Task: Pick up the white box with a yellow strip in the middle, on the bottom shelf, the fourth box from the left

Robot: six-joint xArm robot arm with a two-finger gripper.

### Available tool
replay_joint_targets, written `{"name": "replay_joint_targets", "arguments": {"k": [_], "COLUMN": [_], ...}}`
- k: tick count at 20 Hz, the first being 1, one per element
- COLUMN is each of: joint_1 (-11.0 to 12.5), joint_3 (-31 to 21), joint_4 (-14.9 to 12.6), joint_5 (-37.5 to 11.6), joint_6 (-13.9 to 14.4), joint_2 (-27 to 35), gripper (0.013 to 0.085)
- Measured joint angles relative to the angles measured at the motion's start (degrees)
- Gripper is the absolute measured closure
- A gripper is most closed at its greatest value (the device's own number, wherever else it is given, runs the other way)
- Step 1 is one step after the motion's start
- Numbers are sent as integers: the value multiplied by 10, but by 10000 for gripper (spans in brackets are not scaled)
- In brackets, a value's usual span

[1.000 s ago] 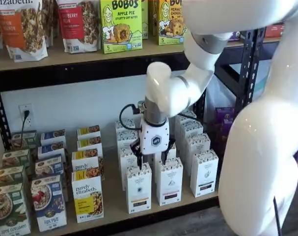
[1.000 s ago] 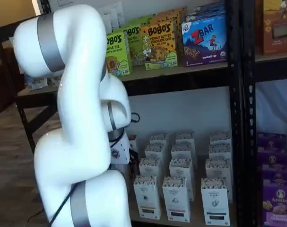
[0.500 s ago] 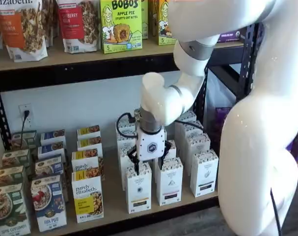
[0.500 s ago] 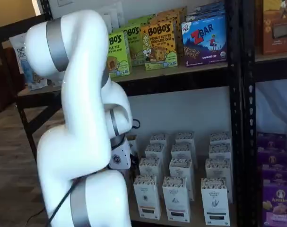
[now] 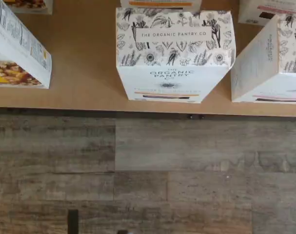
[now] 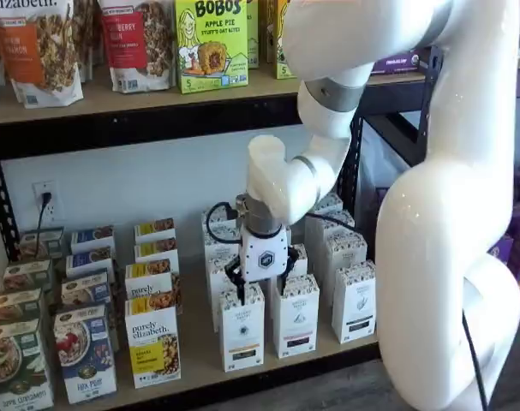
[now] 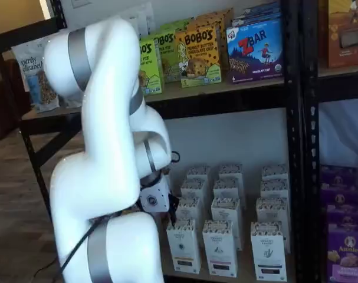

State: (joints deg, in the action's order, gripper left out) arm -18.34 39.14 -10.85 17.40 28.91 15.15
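Note:
The white box point(image 6: 242, 330) with a thin yellow-orange strip stands at the front of the bottom shelf point(image 6: 198, 347), heading a row of like cartons. In the wrist view its speckled top point(image 5: 174, 34) reads "The Organic Pantry Co", with the strip low on its front. My gripper point(image 6: 264, 287) hangs out in front of the box, past the shelf edge. It is open, with both black fingers point(image 6: 240, 293) over the floor. In a shelf view the box point(image 7: 183, 246) stands just right of the arm, and the fingers are mostly hidden.
A like carton with a pink strip point(image 6: 295, 317) stands right beside it, also in the wrist view point(image 5: 269, 63). Purely Elizabeth boxes point(image 6: 154, 342) stand to its left. The upper board point(image 6: 114, 98) holds bags and Bobo's boxes. The wrist view shows the wooden floor point(image 5: 148, 175) past the shelf edge.
The gripper has come down a little. It stays open.

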Motion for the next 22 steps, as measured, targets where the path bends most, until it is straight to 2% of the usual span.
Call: {"name": "replay_joint_targets", "arguments": {"k": [5, 8, 11, 18, 22], "joint_1": [8, 14, 19, 35, 35], "joint_3": [23, 44, 61, 95, 110], "joint_4": [9, -5, 35, 61, 69], "joint_5": [-17, -21, -27, -40, -45], "joint_6": [-16, -9, -52, -93, -102], "joint_2": [35, 59, 83, 128, 146], "gripper": [130, 130, 130, 130, 130]}}
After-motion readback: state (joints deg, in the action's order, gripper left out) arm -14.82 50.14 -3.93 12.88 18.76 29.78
